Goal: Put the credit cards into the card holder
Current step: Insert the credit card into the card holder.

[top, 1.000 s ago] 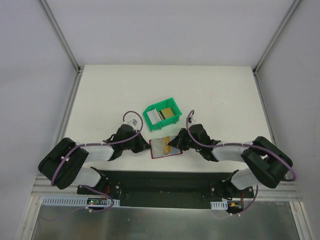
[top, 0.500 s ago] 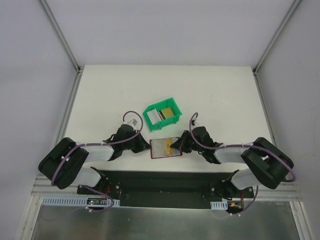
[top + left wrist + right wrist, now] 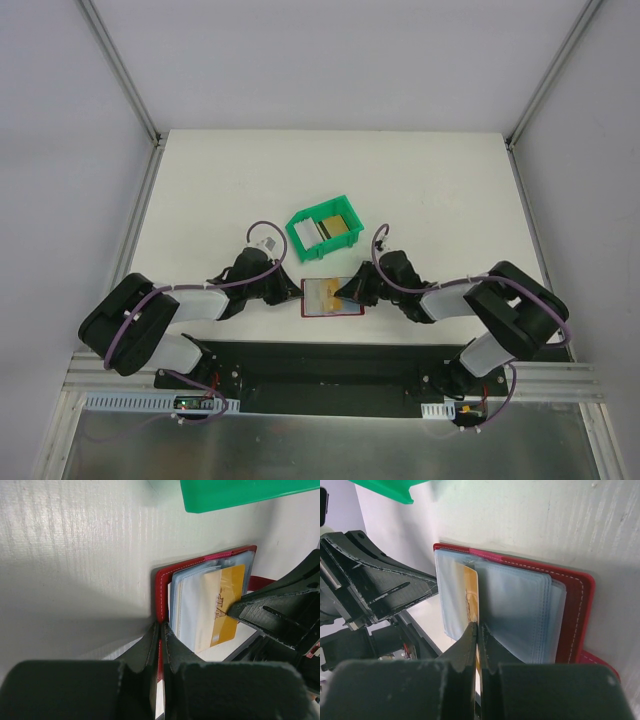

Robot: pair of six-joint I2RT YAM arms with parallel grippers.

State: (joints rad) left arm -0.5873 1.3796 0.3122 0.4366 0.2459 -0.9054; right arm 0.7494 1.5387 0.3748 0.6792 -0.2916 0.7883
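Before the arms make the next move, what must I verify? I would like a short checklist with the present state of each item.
1. The card holder lies open on the table: ok.
2. The left tool is shut on the holder's red cover edge: ok.
3. The right tool is shut on the golden card: ok.
4. The card's leading edge is inside a pocket, not between two pockets: cannot tell.
5. The card is fully in: not ok, part of it sticks out.
6. More cards wait in the green bin: ok.
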